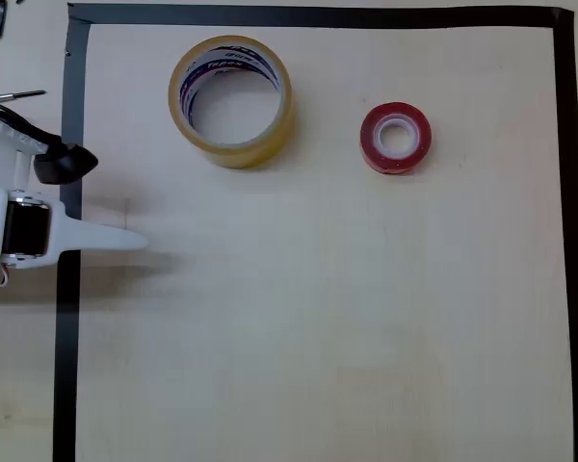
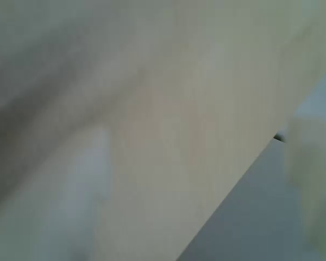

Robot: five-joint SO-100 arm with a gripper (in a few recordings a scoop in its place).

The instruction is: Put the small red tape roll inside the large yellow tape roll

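In the overhead view the small red tape roll [image 1: 395, 138] lies flat on the pale wooden table, right of centre near the top. The large yellow tape roll [image 1: 231, 100] lies flat to its left, its wide hole empty and its white core printed with lettering. My gripper [image 1: 125, 240] is at the far left edge, its white fingers pointing right over the black tape border. They show as one taper with nothing held. It is well left of and below both rolls. The wrist view is a close blur of the table.
A black tape border [image 1: 69, 318] frames the work area on the left, top and right. A thin metal tool [image 1: 14, 95] lies outside the border at upper left. Bare wood fills the lower half inside the border.
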